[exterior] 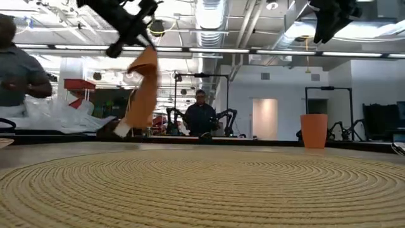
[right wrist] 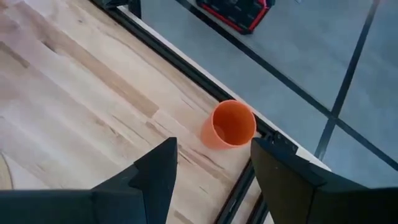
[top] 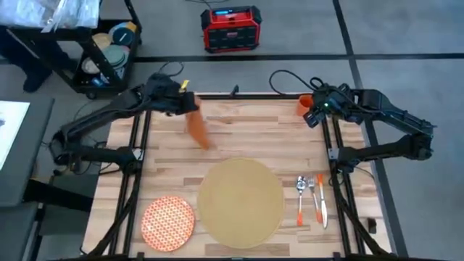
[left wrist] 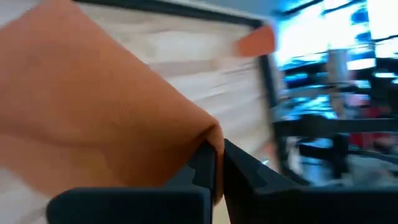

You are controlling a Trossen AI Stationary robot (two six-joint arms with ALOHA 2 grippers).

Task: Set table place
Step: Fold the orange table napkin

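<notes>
Table (top: pixel 239 138), one plate (top: pixel 167 222), one cup (top: pixel 304 106)

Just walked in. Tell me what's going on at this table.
A two-armed robot is setting a place. The left claw is shut on the napkin, which hangs above the table at its far left. The right claw is open above the cup, which stands upright at the far right corner. The placemat lies bare at the near middle, the plate to its left, the cutlery to its right.
</notes>
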